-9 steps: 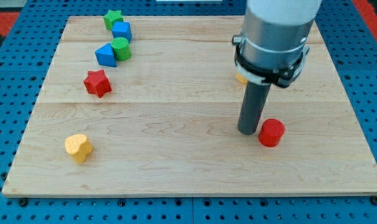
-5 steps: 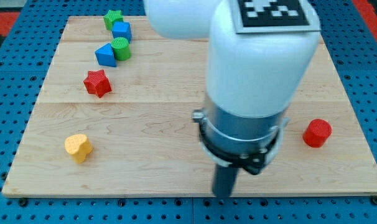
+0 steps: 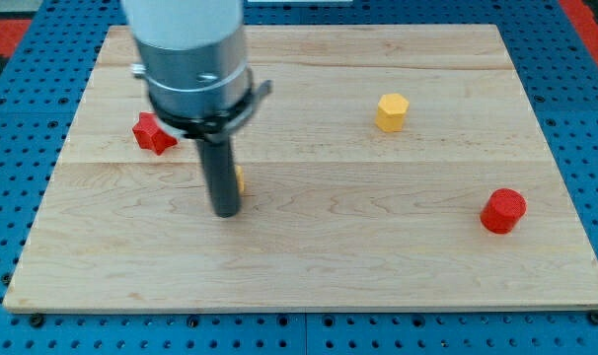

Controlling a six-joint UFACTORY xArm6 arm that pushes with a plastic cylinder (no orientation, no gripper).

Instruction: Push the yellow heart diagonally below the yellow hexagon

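Note:
My tip (image 3: 225, 210) rests on the wooden board (image 3: 309, 266) left of centre. The yellow heart (image 3: 239, 178) is almost wholly hidden behind the rod; only a sliver shows at the rod's right edge, just above the tip. The yellow hexagon (image 3: 391, 111) sits to the upper right, well away from the tip. The heart lies to the lower left of the hexagon.
A red star (image 3: 151, 133) peeks out at the left of the arm's body. A red cylinder (image 3: 502, 210) stands near the board's right edge. The arm's body hides the board's upper left.
The arm swung from the bottom centre to the left. The yellow heart moved from the lower left up and right, to just behind the rod. The red cylinder had been pushed right earlier.

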